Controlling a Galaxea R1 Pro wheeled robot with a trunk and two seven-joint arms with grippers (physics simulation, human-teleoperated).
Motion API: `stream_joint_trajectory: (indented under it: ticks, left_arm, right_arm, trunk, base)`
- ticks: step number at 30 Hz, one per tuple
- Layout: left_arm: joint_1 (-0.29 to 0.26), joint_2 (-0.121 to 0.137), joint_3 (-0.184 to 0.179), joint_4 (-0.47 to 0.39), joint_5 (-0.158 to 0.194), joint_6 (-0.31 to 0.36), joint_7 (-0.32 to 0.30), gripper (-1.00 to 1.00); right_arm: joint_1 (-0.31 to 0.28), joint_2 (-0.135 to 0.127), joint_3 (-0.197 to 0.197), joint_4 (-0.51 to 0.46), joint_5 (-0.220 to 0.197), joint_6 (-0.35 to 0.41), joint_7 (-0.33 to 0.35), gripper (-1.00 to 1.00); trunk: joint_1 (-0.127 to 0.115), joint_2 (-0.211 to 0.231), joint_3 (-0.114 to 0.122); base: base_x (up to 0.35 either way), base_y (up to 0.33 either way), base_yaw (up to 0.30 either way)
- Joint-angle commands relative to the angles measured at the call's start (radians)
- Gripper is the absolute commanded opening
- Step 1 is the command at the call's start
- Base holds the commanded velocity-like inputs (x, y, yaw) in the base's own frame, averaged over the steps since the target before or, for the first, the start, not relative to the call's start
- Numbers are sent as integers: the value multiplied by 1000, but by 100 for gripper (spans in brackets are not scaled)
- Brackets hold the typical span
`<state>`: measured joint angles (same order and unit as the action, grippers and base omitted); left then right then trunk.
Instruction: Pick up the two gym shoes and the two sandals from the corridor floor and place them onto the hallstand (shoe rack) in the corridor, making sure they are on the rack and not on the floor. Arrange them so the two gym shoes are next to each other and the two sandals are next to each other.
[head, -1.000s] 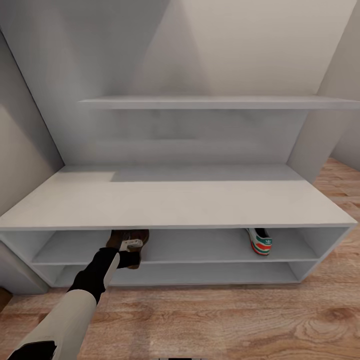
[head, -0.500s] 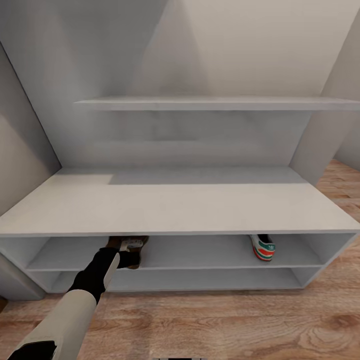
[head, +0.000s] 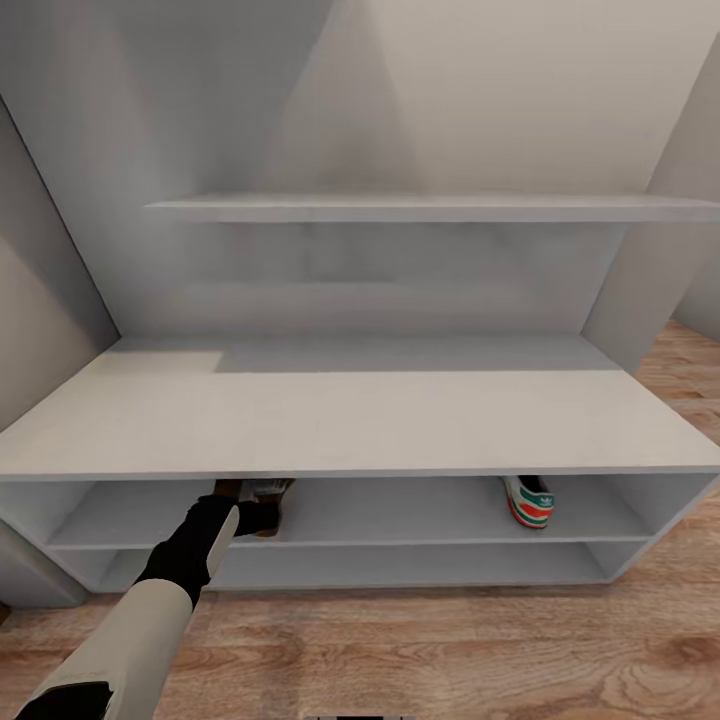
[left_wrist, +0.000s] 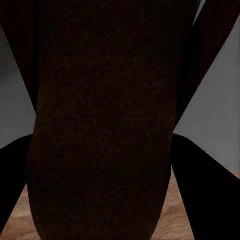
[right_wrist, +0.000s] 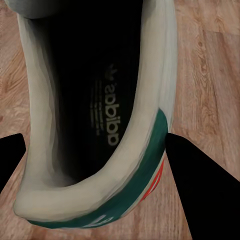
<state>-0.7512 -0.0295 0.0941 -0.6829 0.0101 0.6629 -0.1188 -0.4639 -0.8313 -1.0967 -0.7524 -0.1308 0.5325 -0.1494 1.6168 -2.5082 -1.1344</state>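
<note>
White gym shoe (head: 528, 499) on hallstand (head: 350, 425) upper shelf, sandal (head: 262, 505) far to the left

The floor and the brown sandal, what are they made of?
The corridor floor looks like wood planks or laminate: light brown, with grain lines and knots. The sandal in the left gripper looks like dark brown leather or suede, matte and finely grainy. It's a render, so I can't be sure.

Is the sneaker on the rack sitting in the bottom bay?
No, the sneaker stands on the upper of the rack's two shelves, near its right end.
</note>
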Motion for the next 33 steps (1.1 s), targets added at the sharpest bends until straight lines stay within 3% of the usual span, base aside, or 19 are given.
stream_joint_trajectory:
  ticks: [1,11,12,33]
  left_arm:
    - [0,-1,6,-1,1,6,-4,-100]
    - [0,-1,6,-1,2,6,-4,-100]
    - [0,-1,6,-1,2,6,-4,100]
    - [0,-1,7,-1,1,6,-4,100]
  right_arm:
    - [-1,0,0,-1,-11,3,-7,-100]
    - [-1,0,0,-1,-10,3,-7,-100]
    - [-1,0,0,-1,-10,3,-7,-100]
    - [-1,0,0,-1,-10,3,-7,-100]
  trunk:
    - [0,0,-1]
    - [0,0,-1]
    - [0,0,-1]
    - [0,0,-1]
  base:
    - [6,0,0]
    - [1,0,0]
    - [0,0,0]
    - [0,0,0]
